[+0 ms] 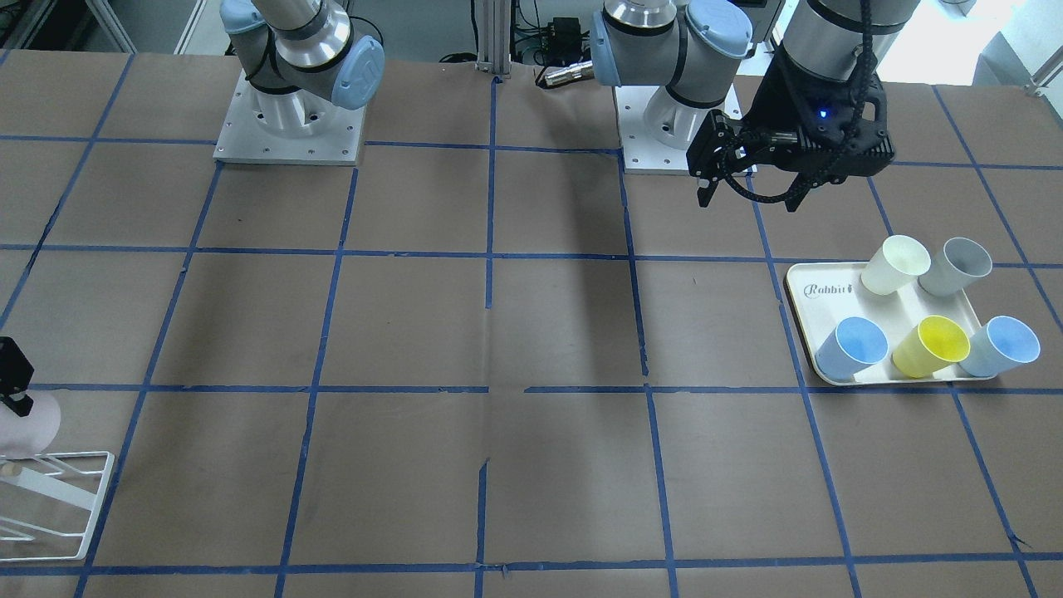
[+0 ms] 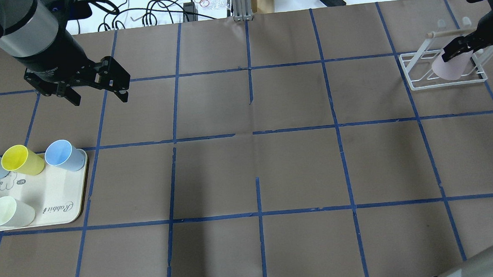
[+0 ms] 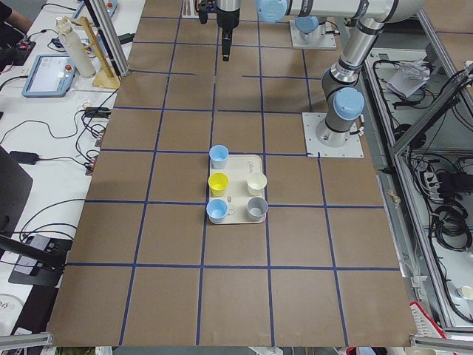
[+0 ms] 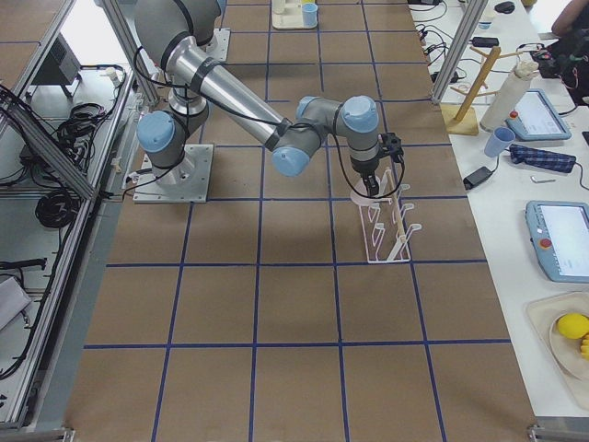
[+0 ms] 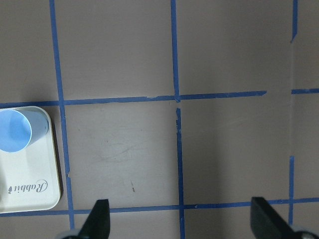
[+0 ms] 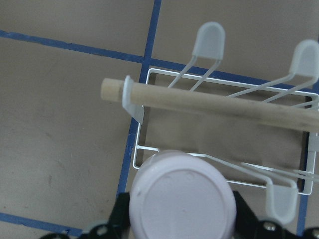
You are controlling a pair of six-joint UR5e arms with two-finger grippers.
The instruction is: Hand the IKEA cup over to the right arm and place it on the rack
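**Front-facing view.** Left gripper: fingers apart, nothing held, hanging above the table between the robot's edge and the tray. Tray: carries a cream cup, a grey cup, a yellow cup and two blue cups. IKEA cup: pink, cut off by the view's left border, above the rack.

**Overhead view.** Rack: by the long edge opposite the robot, in the table's right half. IKEA cup: tilted, mouth downward, within the rack's outline. Right gripper: clamped on the cup's narrow end. Contact between cup and wires cannot be told.

**Left-end view.** Tray: midway between the two long edges, five cups on it.

**Right-end view.** Near arm reaches to the rack, with the pink cup under its gripper.

**Left wrist view.** Both fingertips spread wide over bare table. A tray corner and one blue cup show at the left.

**Right wrist view.** Cup's closed base faces the camera, with a black finger on either side. The rack's wooden bar lies beyond it.
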